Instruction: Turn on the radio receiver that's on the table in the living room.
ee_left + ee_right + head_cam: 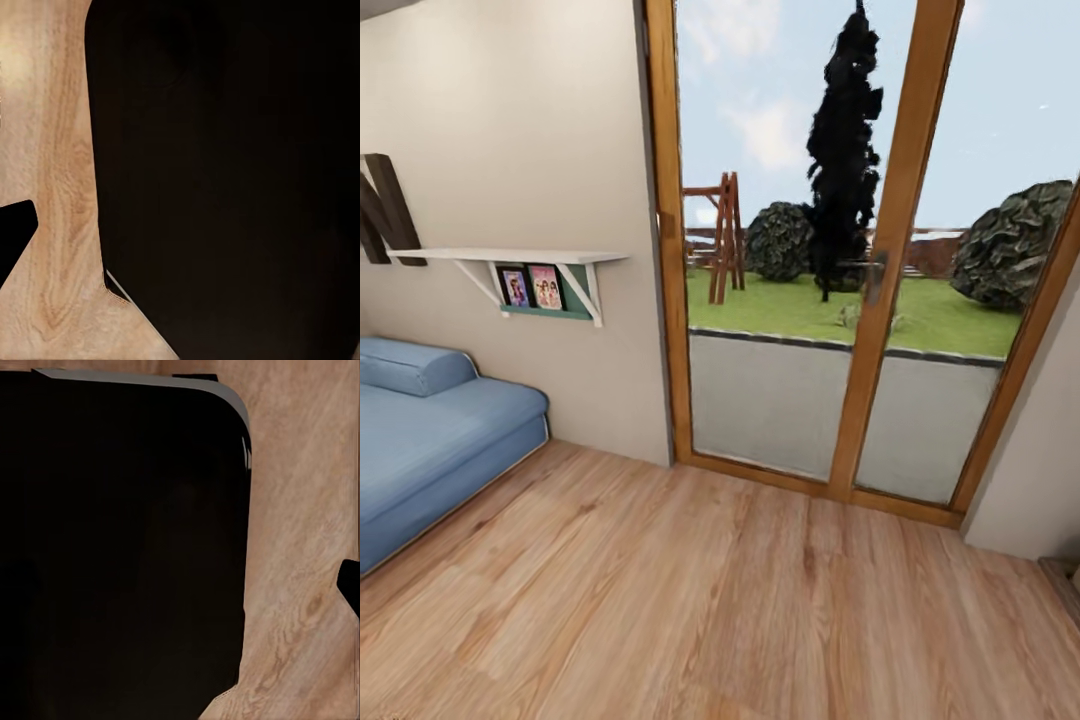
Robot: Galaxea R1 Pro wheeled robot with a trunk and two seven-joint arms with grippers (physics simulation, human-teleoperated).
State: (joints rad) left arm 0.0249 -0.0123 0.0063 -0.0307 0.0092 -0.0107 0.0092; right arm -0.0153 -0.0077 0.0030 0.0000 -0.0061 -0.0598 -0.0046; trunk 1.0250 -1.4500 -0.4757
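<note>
While the robot faces the glass door (830,300) with the blue sofa (430,440) at its left, the radio and its desk are nowhere before it, so finding and switching it on remains. Each wrist camera catches dark bodywork (225,172) above plank floor (300,547); I cannot tell either claw's opening.

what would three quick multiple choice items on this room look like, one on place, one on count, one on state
1. Where is the blue sofa in the head view?
A. left, by the wall
B. before the glass door
C. far right

2. How many framed photos stand under the white shelf?
A. one
B. two
C. four

3. What state is the glass door in?
A. shut
B. wide open
C. shattered

Answers: 1 A, the sofa sits at the left edge against the pale wall. 2 B, two small pictures stand side by side. 3 A, its wooden frames meet and the panes are whole.
</note>
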